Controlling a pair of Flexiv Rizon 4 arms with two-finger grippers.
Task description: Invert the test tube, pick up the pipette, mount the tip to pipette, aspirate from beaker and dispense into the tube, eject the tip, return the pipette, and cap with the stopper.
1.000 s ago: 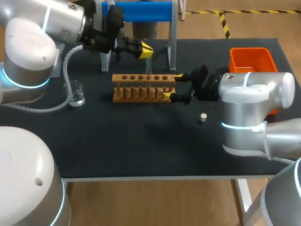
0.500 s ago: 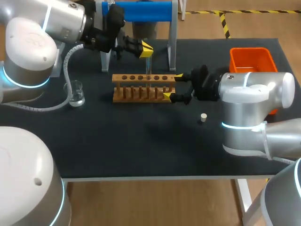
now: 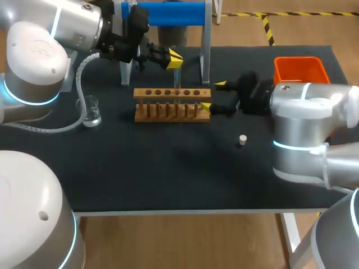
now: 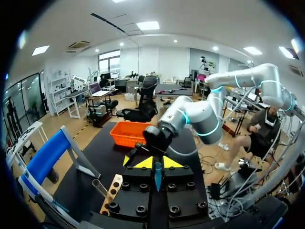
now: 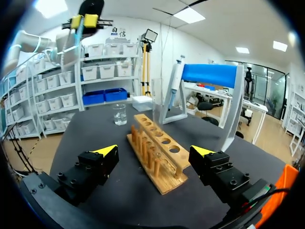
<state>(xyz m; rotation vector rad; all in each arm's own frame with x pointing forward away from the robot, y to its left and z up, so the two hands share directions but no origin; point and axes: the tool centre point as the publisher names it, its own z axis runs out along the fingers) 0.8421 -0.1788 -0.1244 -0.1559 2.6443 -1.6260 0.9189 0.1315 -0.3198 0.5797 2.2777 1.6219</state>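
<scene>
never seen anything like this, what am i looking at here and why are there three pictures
This is a robot with two arms working at a black table. The wide picture comes from a fixed camera above and behind the robot, looking down. The two round pictures come from cameras on each arm's wrist, looking out along its claw. On the table are a wooden rack with holes, a small clear glass beaker, a small white stopper, an orange plastic bin and a blue-topped stand at the back. The left claw, with yellow tips, is shut on a thin blue pipette, holding it vertical over the table. The right claw is open and holds nothing; it sits by the rack's right end.
</scene>
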